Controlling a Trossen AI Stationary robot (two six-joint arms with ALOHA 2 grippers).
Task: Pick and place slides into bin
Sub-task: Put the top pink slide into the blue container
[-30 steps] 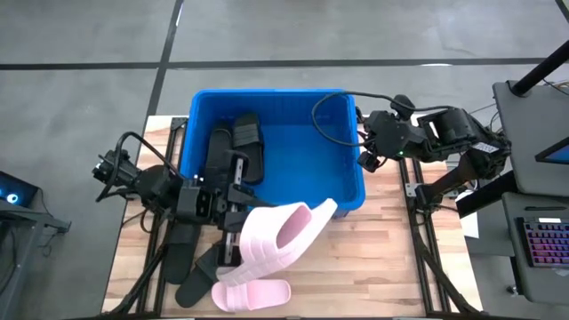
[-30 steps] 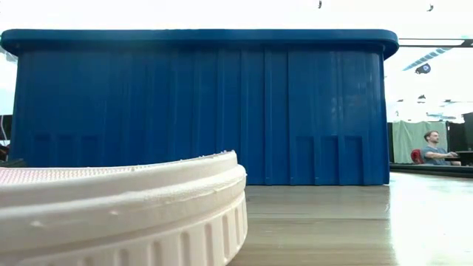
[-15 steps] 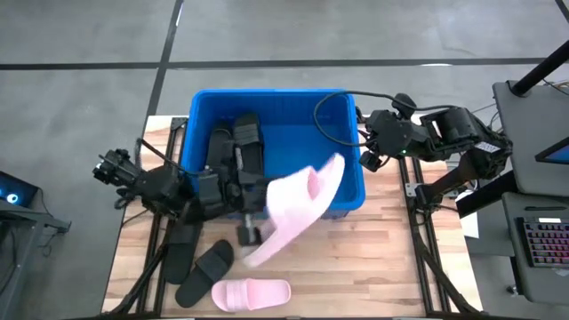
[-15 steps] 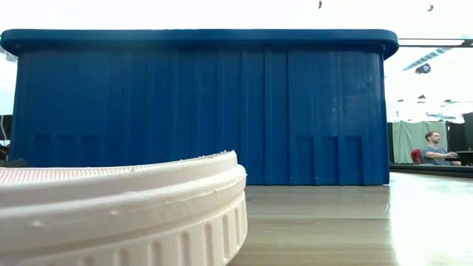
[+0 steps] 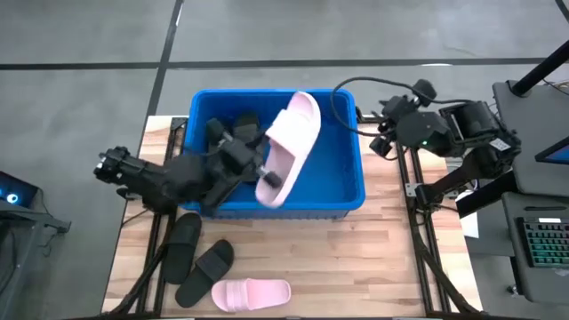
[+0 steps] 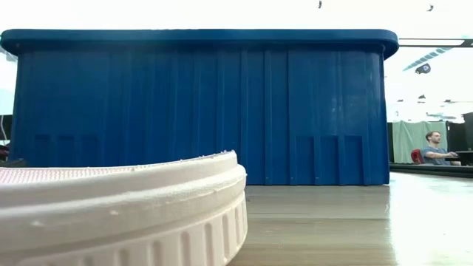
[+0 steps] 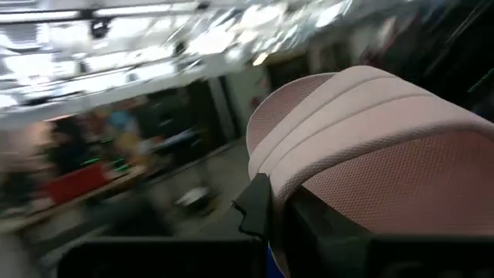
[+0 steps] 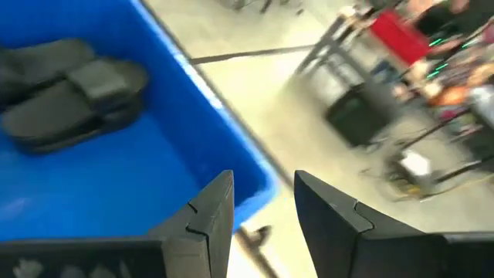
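The blue bin (image 5: 352, 182) stands at the table's far middle, with black slides (image 5: 242, 124) inside at its left; they also show in the right wrist view (image 8: 69, 93). My left gripper (image 5: 268, 180) is shut on a pale pink slide (image 5: 292, 142) above the bin's inside. A second pink slide (image 5: 252, 293) and two black slides (image 5: 182, 238) (image 5: 206, 271) lie flat on the table near its front edge. My right gripper (image 5: 382, 144) is open and empty, just outside the bin's right rim. My left gripper holds the pink slide by its lower, near end (image 5: 269, 188), coming from the table's left. One dark finger (image 7: 258, 205) shows against the slide's edge; the other is hidden behind it. The slide is lifted clear and tilted, its free end (image 5: 304, 102) toward the bin's far wall.
The low view shows the bin's tall near wall (image 6: 199, 103) and, close up, the sole of the pink slide (image 6: 118, 214) on the table. Bare wooden table (image 5: 356, 258) lies right of the loose slides. A seated person (image 6: 434, 148) is far off in the room.
My left gripper has carried the pink slide up from the table's near left, toward the far edge, and over the bin's near wall. The slide has swung from lying slantwise to pointing toward the far wall. My right gripper has drawn back a little to the right.
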